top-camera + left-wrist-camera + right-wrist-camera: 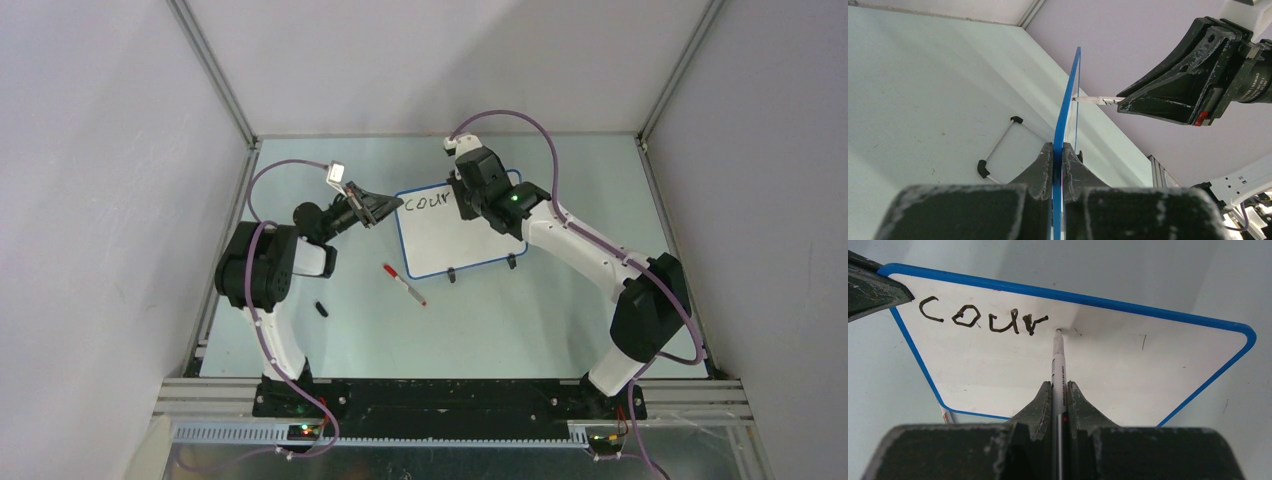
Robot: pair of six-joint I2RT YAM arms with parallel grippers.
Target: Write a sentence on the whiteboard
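- Gripping a slim white marker in the right pincer, jaws clamped on its barrel, tip touching the whiteboard.
- Reaching in from the right, wrist angled down over the board.
- Pinching the board's thin blue rim at its left edge with the left pincer.
- Sitting toward the far middle of the desk, between both arms: glossy white, rounded corners.
- Showing only "cour" of the sentence, in wobbly black strokes.

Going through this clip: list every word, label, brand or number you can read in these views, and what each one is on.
"cour": black handwriting at the top left of the whiteboard; the word stops there.
"DAMIAO", as far as it can be made out: print on the right arm's wrist housing; the smaller line beside it is too small to read.
Print on the marker barrel: too small and blurred to read.
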